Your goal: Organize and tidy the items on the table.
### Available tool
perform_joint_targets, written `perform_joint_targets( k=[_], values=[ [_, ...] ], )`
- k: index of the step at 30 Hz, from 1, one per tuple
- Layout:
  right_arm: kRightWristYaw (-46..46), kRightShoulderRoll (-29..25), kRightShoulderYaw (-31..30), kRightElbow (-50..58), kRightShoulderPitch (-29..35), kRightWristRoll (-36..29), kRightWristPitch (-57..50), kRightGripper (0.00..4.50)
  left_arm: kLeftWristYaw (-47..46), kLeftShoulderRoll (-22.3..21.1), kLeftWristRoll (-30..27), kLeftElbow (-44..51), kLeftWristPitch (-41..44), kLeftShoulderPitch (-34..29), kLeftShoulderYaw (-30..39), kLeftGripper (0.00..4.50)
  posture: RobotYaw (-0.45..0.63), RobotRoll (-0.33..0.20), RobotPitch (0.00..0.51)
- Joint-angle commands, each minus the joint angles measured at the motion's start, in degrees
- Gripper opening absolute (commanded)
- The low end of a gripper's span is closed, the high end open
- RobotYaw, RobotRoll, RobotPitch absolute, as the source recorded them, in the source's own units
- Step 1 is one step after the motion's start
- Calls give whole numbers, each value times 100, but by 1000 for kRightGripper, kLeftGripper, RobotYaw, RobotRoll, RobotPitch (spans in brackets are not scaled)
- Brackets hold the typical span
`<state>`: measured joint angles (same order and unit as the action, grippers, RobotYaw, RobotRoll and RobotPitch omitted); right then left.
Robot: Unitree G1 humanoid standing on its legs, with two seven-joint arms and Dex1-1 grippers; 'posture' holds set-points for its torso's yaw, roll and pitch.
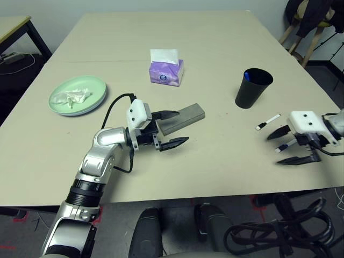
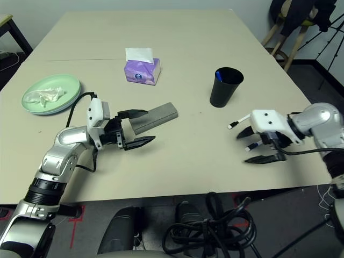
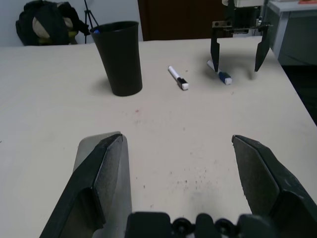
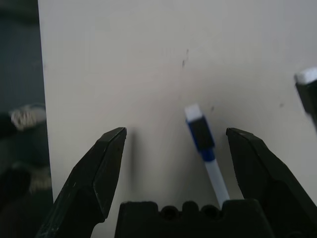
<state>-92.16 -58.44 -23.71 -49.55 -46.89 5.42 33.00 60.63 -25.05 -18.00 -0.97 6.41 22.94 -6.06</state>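
Blue-banded pen (image 4: 203,148) between spread right tool (image 2: 260,145) fingers.

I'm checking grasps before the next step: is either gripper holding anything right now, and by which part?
Nothing is held. The left gripper stands open beside the glasses case; the right gripper hangs open over a pen.

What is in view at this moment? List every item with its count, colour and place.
plates: two, stacked, pale green on pale blue, far left of table, under crumpled white tissue
tissue box: one, purple, table middle, far side
glasses case: one, grey, centre, beside left tool
cup: one, black, right of centre
pens: two, white; one near the cup, one under the right tool
table: one, beige
left tool: open, beside the case
right tool: open, above a pen
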Motion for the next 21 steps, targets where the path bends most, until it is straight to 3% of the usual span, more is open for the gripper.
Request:
perform_joint_targets(
  k=[1,10,21],
  values=[
    [116,165,-257,-571,-543,756,718,4500,-76,48,43,-11,-60,-7,-68,4454,53,0,147],
    [214,479,-383,-1176,-1187,1369,1653,4500,-138,-20,31,54,-51,-59,-46,4454,60,0,154],
    [487,629,-442,-1294,-1020,1723,2139,4500,-149,-54,52,-16,-58,51,-36,4454,67,0,152]
  ],
)
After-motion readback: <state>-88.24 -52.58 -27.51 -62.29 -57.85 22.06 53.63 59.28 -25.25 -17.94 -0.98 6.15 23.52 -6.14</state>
